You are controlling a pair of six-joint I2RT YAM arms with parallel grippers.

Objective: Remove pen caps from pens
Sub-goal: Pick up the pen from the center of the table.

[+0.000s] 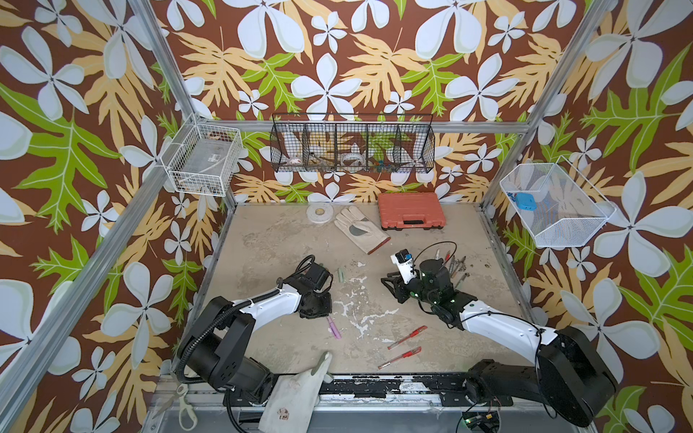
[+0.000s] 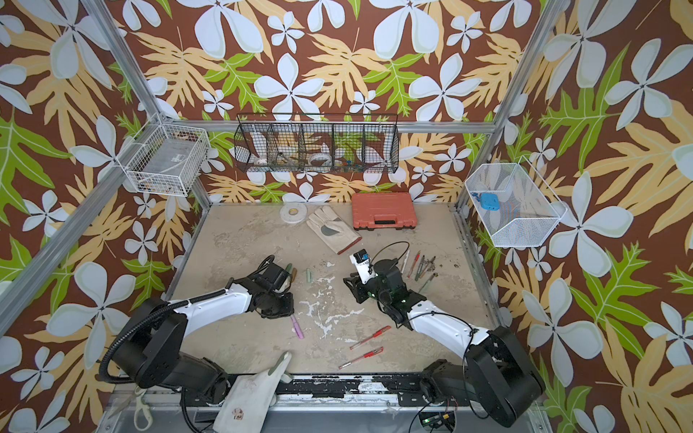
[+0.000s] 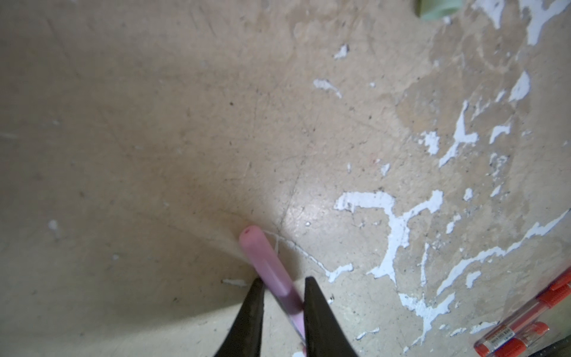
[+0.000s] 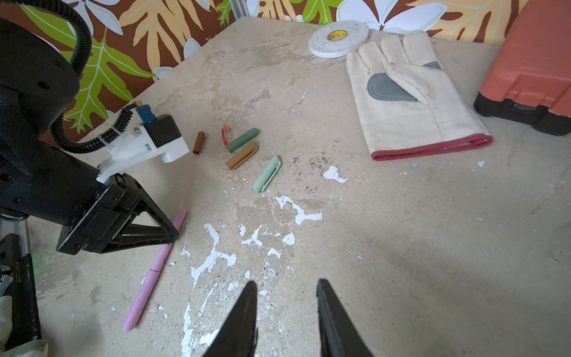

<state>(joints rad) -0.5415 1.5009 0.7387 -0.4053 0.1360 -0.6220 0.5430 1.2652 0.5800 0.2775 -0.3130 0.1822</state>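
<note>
A pink pen (image 1: 333, 328) (image 2: 297, 327) lies on the table with a seam across its barrel (image 4: 154, 270). My left gripper (image 3: 282, 281) (image 4: 174, 235) reaches down over it, and its open fingers straddle the pen (image 3: 265, 262), which sits slanted between them. Loose pen caps lie beyond it: pale green (image 4: 266, 174) (image 1: 341, 274), tan (image 4: 241, 155), dark green (image 4: 242, 140), red (image 4: 225, 135) and brown (image 4: 199, 142). My right gripper (image 4: 285, 286) (image 1: 386, 280) hovers open over bare table, holding nothing. Red gel pens (image 1: 407, 337) (image 2: 362, 356) lie near the front.
Several uncapped pens (image 1: 450, 262) lie behind the right arm. At the back are a tape roll (image 1: 319, 213), a work glove (image 1: 360, 228) and an orange case (image 1: 410, 210). Another glove (image 1: 300, 390) hangs over the front edge, with scissors (image 1: 183, 405) beside it.
</note>
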